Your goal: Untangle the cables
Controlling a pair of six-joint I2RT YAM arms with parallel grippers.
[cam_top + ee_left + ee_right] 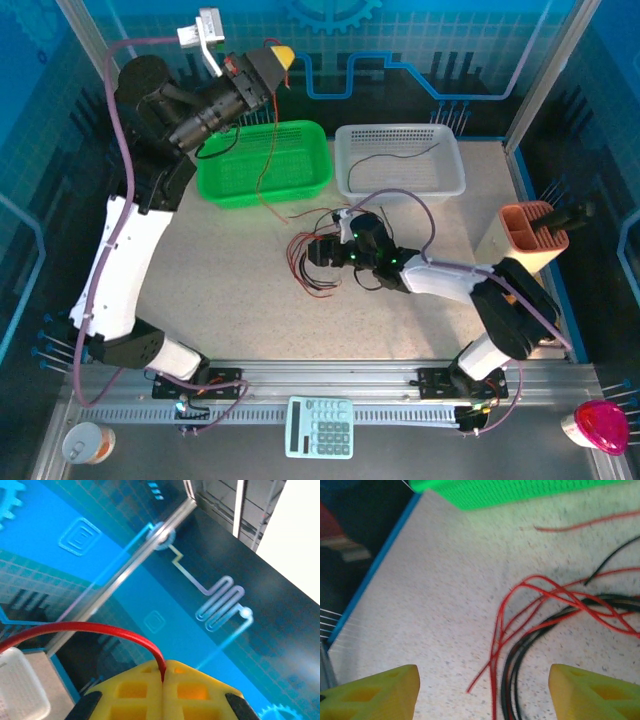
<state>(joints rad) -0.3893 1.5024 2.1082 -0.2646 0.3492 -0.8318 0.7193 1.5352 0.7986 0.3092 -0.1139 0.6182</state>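
Two grippers: we log one busy, one free.
Left gripper (283,55): clenched on a single red cable (100,626), raised high over the green basket (225,185). The wrist view shows the strand pinched between the yellow tips.
Red cable, lower end: it hangs down across the green basket and its tail reaches the table (200,270) near the basket's front edge (we cannot tell whether it is fully free of the bunch).
Right gripper (482,692): released, jaws wide apart and low over the table, holding nothing.
Cables (305,262): the remaining red and black strands lie looped together on the table, just in front of the right gripper's tips.
White basket (445,185): one black wire (400,155) lies inside.
Step, our reading: sorting by colour, with the next pick from the bunch.
Risk 1: the jaws straddle several crossing strands; closing here would likely catch more than one and drag the whole knot.
Risk 2: the thin red cable could slip from the left pinch, or fall outside the basket if dropped from this height.
Risk 3: if the hanging tail is snagged, lifting further would tighten the tangle.
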